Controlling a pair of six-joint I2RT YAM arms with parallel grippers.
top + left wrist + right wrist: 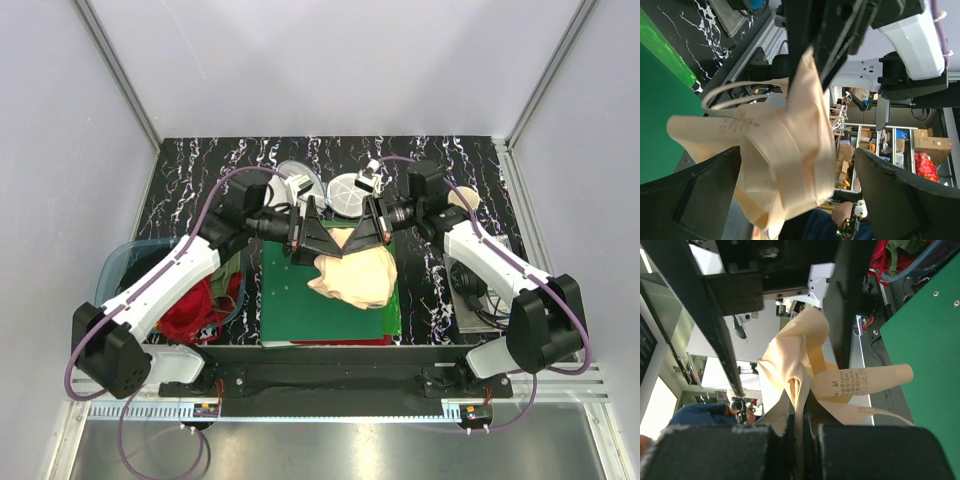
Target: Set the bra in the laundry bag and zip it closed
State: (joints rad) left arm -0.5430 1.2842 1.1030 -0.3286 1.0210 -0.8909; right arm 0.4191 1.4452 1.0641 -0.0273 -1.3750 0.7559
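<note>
The bra droops above the green folder, pinched in the closed right claw. The left claw gapes wide around it. Farther back on the bench, the laundry bag sits without it, so bagging and zipping remain.

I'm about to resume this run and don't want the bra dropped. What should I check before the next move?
1. Right gripper clamped on the bra: ok.
2. Left gripper gripping the bra: not ok, its fingers stand wide apart with fabric loose between them.
3. Bra lifted clear of the green folder: cannot tell.
4. Laundry bag unzipped and open: cannot tell.
</note>
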